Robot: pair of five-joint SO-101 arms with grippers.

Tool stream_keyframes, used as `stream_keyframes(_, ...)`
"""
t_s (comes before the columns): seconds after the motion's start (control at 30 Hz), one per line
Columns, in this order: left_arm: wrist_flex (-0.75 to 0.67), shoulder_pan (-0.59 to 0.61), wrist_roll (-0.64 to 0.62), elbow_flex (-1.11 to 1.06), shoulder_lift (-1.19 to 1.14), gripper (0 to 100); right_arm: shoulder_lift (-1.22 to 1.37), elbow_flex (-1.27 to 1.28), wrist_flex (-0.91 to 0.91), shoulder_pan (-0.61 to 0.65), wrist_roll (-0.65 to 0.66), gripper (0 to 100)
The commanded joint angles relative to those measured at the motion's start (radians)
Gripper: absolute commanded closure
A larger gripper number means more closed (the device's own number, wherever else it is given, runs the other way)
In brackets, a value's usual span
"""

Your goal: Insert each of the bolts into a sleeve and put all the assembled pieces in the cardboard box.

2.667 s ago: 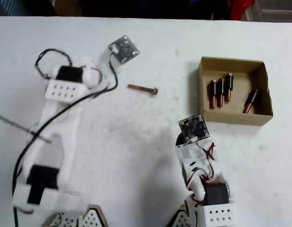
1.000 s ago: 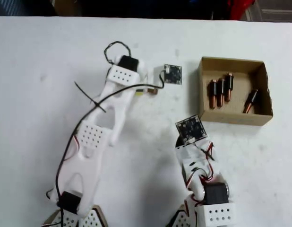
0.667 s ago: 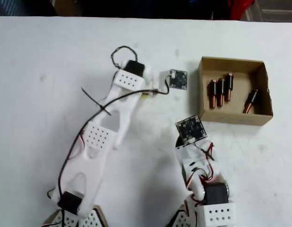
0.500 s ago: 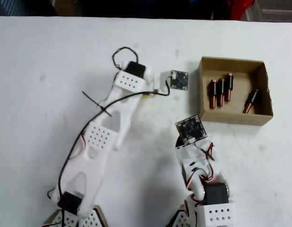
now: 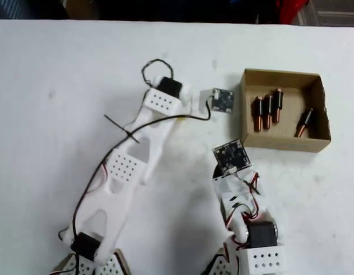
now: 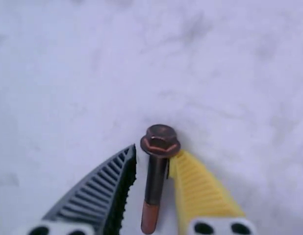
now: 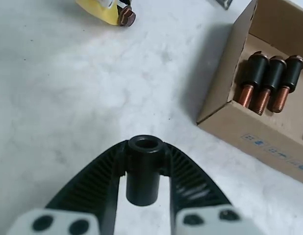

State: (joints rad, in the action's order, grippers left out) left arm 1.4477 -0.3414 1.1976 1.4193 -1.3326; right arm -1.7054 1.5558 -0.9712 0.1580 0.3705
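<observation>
The bolt, copper-coloured with a hex flange head, lies between the fingers of the left gripper. The jaws are around its shank: the yellow finger presses one side and the toothed edge of the dark ribbed finger sits a little clear of the other, with the head sticking out just past the fingertips. I cannot tell whether the bolt is touching the table or is just above it. In the scene it is around the middle of the table, left of the cardboard box and farther out than the right gripper. From the right wrist view the bolt's head pokes out beside the yellow fingertip, well apart from the box. The right gripper's two black ribbed jaws are clamped on a black sleeve, held with its open bore facing up and away from the wrist. The cardboard box stands open-topped on the right part of the table, near the right arm's wrist. Inside it are four assembled pieces: three lie side by side toward the left wall, black sleeves at the far end and copper shanks toward the near wall, and a fourth lies tilted by the right wall. The left arm stretches from the near left corner across to the table's middle.
</observation>
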Motion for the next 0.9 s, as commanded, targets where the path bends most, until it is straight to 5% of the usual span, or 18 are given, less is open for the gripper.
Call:
stream_keyframes(0.0,0.014,-0.039,0.009,0.021,0.004,89,-0.01,-0.008,0.019,-0.01,0.011,98.1)
stream_keyframes(0.13,0.014,-0.039,0.009,0.02,0.004,98,-0.01,-0.008,0.019,-0.01,0.011,98.1)
stream_keyframes(0.47,0.091,-0.028,-0.014,0.032,0.013,98,-0.01,-0.008,0.019,-0.01,0.011,98.1)
stream_keyframes(0.87,0.115,0.084,-0.551,0.255,0.019,98,-0.01,-0.008,0.019,-0.008,0.011,98.1)
